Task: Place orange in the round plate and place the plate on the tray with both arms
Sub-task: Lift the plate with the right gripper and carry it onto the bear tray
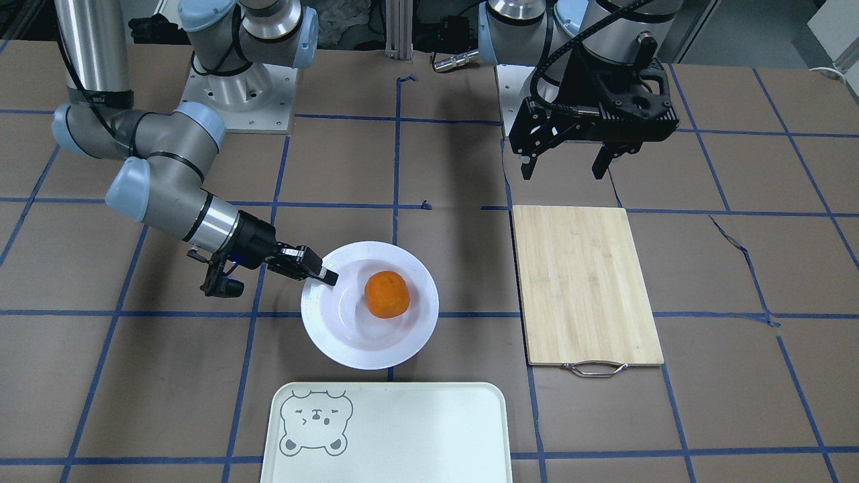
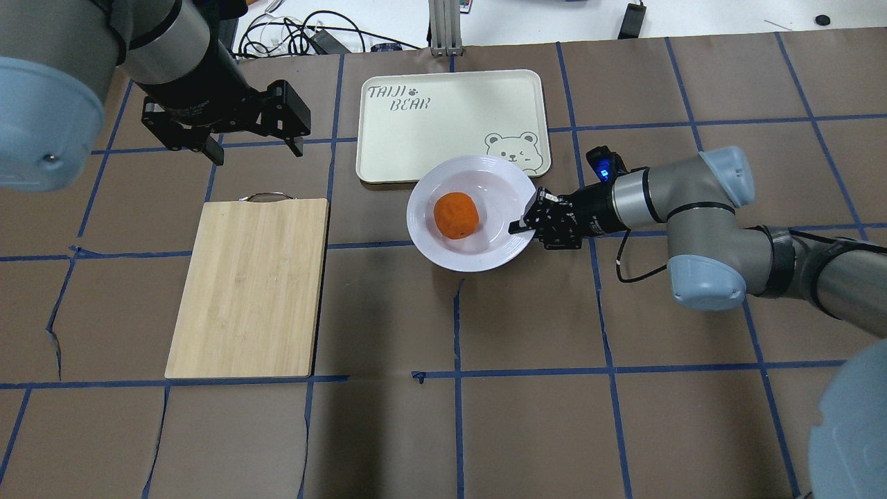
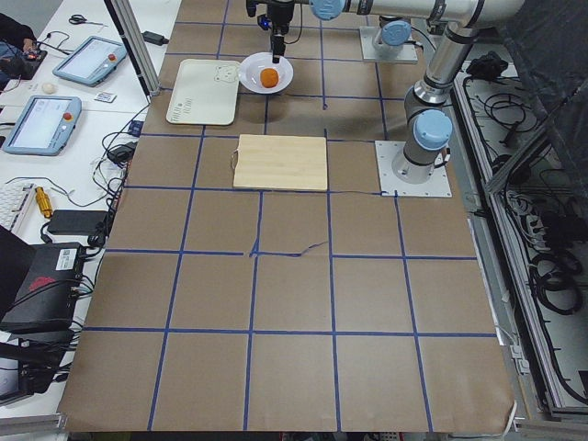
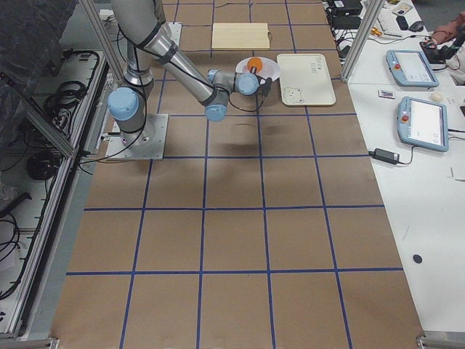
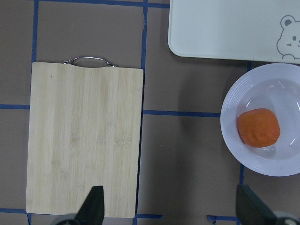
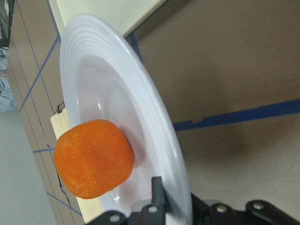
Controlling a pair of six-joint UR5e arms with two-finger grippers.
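Table (image 2: pixel 554 346): brown paper cover with a blue tape grid.

Bamboo cutting board (image 2: pixel 249 284): lies flat on the robot's left half. Long axis runs from the robot's edge toward the opposite edge, with the metal handle at the far end.

Tray (image 2: pixel 450 125): lies flat against the table edge opposite the robot. Long axis is parallel to that edge. The bear face sits in the corner nearest the robot, on its right, and that corner is closest to the plate.

Round plate (image 2: pixel 443 253): just beside the tray's robot-side long edge, near mid-table. I cannot tell whether it touches the tray rim or is lifted off the paper.

Orange (image 2: pixel 456 215): sits in the plate's sunken centre, slightly toward the robot's left. It is near-round with no clear long axis, and I cannot tell which way the stem end points.

Right gripper (image 2: pixel 524 215): reaches in low and slanting down from the robot's right. Its fingers are clenched on the plate's rim, one fingertip (image 1: pixel 329 276) lying over the rim's top.

Left gripper (image 2: pixel 256 149): hangs high over the board's side of the table. Fingers point down, are spread wide and grasp nothing.
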